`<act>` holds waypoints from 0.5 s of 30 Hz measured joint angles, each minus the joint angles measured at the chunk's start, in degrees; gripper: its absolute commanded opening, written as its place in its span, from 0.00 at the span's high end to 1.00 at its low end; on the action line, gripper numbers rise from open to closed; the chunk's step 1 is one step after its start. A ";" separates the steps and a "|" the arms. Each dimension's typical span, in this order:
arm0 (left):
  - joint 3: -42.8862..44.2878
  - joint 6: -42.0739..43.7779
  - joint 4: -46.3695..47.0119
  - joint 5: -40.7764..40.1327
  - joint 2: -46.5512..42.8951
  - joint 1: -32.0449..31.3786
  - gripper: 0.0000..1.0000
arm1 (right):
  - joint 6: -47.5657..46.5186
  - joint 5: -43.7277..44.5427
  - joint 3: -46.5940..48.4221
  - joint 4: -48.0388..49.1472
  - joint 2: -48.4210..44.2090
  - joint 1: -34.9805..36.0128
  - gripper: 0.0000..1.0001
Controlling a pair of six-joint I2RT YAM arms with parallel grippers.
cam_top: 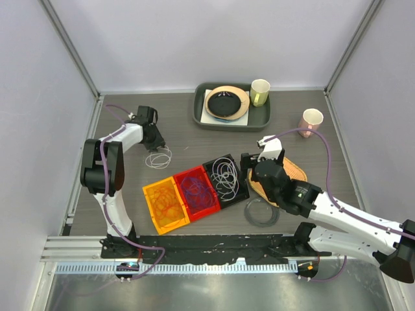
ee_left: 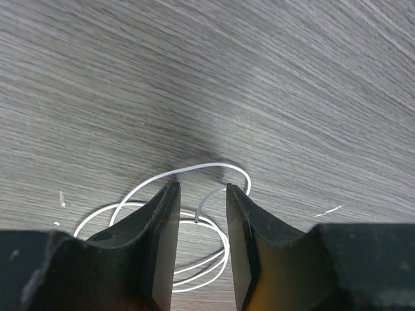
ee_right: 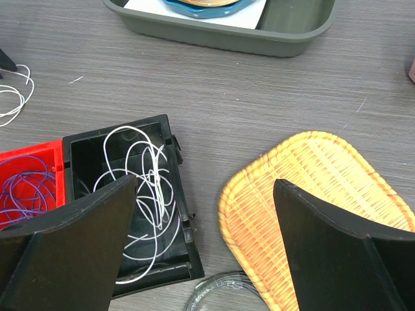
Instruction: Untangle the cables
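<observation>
Left wrist view, lower centre: left gripper [ee_left: 201, 188] fingers sit narrowly apart astride the white cable [ee_left: 194, 168], right gripper [ee_right: 204, 183] gaping out of view; the thin strand may slip free.

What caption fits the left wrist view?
Left gripper, jaws apart, straddles a loose white cable coil on the grey table.

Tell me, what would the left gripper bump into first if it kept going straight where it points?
Probably the white cable; one strand of it already sits inside the left gripper. The table lies just behind it, though depth is unclear.
</observation>
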 measured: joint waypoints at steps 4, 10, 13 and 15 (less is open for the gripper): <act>-0.46 -0.07 0.11 1.25 0.00 -0.09 0.72 | 0.00 0.09 0.00 0.09 -0.02 0.00 0.09; -0.59 -0.42 0.24 1.75 0.00 -0.09 1.00 | 0.00 0.13 0.00 0.17 -0.02 0.00 0.09; -0.59 -0.15 0.26 2.10 0.00 -0.09 1.00 | 0.00 0.13 0.00 0.17 -0.02 0.00 0.09; -0.59 -0.11 0.24 2.60 -0.04 -0.09 1.00 | 0.00 0.13 0.00 0.17 -0.02 0.00 0.09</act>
